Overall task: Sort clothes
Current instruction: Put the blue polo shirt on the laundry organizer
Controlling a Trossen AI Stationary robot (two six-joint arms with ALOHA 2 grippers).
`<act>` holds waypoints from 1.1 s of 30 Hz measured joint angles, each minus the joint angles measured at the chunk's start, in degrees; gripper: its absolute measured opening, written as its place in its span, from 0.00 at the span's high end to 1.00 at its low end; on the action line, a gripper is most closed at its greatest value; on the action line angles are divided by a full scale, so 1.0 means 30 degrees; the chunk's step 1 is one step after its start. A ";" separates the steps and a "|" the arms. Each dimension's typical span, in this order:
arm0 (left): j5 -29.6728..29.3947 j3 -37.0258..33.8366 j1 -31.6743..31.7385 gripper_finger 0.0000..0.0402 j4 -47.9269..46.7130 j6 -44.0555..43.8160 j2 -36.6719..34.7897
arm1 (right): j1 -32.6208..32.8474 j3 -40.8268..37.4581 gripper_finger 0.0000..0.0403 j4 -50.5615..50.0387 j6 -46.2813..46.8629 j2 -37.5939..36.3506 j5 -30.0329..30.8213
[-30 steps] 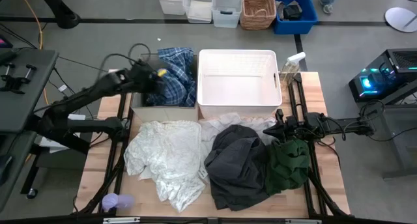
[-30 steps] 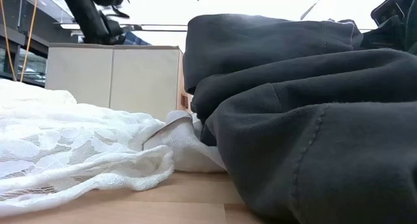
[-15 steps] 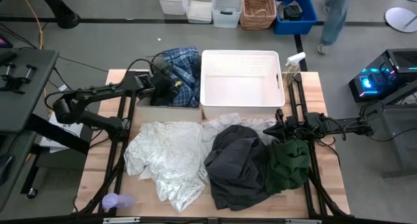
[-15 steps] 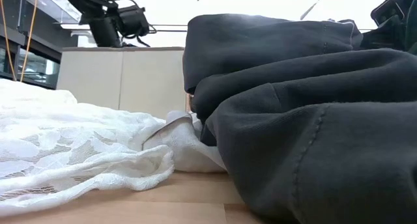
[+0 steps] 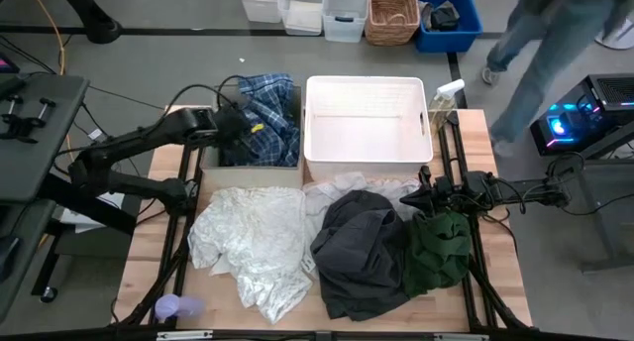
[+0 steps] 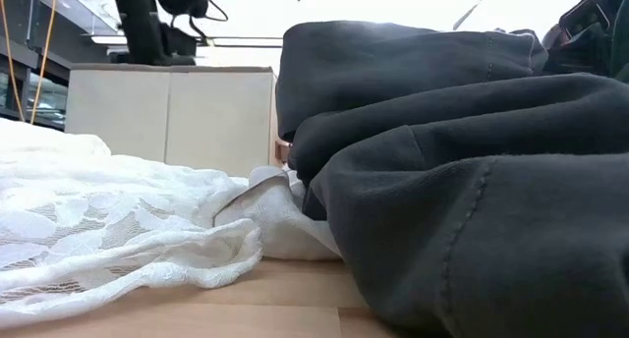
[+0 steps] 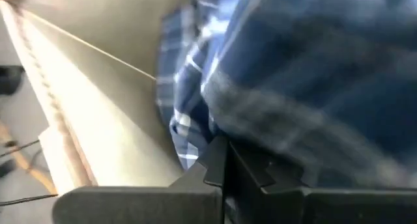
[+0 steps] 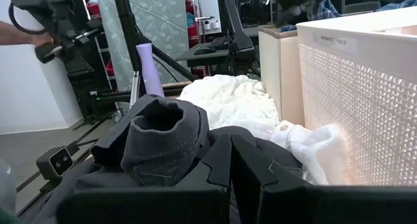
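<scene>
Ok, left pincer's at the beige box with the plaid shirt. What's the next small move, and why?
Probably open the left pincer and lift it clear of the plaid shirt, since the shirt already lies in the beige box. Then head for the white lace piece on the table.

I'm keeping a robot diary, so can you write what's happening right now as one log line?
left gripper: shut, over beige box at plaid shirt | right gripper: shut, waiting by dark green piece | white basket: nothing inside
</scene>
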 joint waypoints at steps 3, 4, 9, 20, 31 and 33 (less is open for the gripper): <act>0.0431 0.0012 -0.0269 0.97 -0.0972 0.0371 -0.0418 | -0.0002 0.0005 1.00 0.0000 0.0002 0.0000 0.0001; 0.0416 0.0012 -0.0411 0.95 -0.1108 0.0397 -0.0470 | 0.0004 0.0004 1.00 0.0000 0.0000 0.0000 -0.0001; 0.1513 0.0499 -0.0826 0.82 -0.1108 0.0761 -0.0635 | -0.0004 0.0007 1.00 0.0000 0.0000 0.0000 0.0006; 0.1682 0.5964 -0.1142 0.46 0.0330 0.1855 -0.0357 | -0.0004 0.0004 1.00 -0.0001 0.0001 0.0000 0.0003; 0.4000 0.7491 0.2873 0.38 0.3186 -0.2359 0.3364 | -0.0002 0.0002 1.00 0.0000 0.0000 0.0000 0.0006; 0.4932 0.7487 0.3584 0.38 0.3303 -0.3533 0.4684 | 0.0001 0.0002 1.00 0.0000 0.0004 0.0000 0.0006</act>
